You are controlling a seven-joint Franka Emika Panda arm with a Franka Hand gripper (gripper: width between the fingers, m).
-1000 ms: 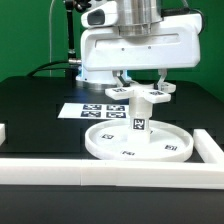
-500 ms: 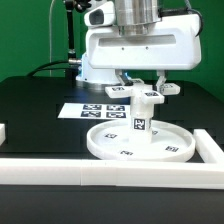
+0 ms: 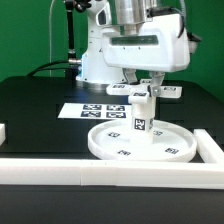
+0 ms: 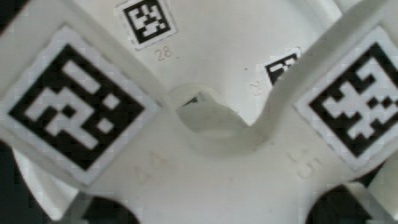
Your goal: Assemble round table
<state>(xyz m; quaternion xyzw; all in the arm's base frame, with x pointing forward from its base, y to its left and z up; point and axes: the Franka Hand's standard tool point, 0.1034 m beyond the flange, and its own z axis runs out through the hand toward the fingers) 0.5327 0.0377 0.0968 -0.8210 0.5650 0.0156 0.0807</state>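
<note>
The rimmed round table top lies flat near the table's front. The short cylindrical leg stands upright in its centre. The flat cross-shaped base sits on top of the leg. My gripper comes straight down over it, with a finger on either side, shut on the base. In the wrist view the cross-shaped base fills the picture, with its markers and a gap between two arms. My fingertips show at the bottom left and right there.
The marker board lies flat behind the top, toward the exterior view's left. White border bars run along the front, at the right and at the left edge. The robot's base stands behind.
My hand has turned about its vertical axis above the leg, and the cross-shaped base has turned with it. The top and leg stay in place.
</note>
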